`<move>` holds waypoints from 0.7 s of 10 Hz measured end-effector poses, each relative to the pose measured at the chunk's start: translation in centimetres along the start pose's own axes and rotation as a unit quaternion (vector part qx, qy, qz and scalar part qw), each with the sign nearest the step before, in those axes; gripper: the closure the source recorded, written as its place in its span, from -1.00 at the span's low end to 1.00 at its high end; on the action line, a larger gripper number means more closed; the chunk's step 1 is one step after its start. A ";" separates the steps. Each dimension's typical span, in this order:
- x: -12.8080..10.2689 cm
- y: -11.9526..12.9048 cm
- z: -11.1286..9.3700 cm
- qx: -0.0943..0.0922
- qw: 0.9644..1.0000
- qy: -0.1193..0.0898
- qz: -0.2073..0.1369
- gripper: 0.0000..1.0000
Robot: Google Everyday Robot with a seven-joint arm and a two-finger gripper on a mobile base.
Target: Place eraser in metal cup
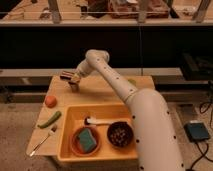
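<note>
Yellow plastic is filling your foreground: the tub [70,116] is holding an orange bowl [75,145] with a teal sponge [87,140], a dark bowl [120,134] of something brown, and a white-handled brush [100,121]. No writing is legible. At the wooden table's [107,90] eleven o'clock, your gripper [76,76] is clamping the eraser [65,77] (striped, lying level) directly above the metal cup [74,87]. A tomato [50,101], a green vegetable [49,119] and a fork [42,141] are lying at nine o'clock.

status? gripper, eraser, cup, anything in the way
Gripper shut on eraser, at the table's far left, directly above metal cup. Eraser not in cup yet. Nothing between them; orange tub sits well in front.
</note>
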 end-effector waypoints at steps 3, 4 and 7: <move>-0.7 0.1 -0.1 -0.007 1.000 -0.001 0.004 1.00; -0.8 0.1 0.0 -0.007 1.000 -0.002 0.004 1.00; -1.2 0.4 -0.2 -0.011 1.000 -0.001 0.007 0.97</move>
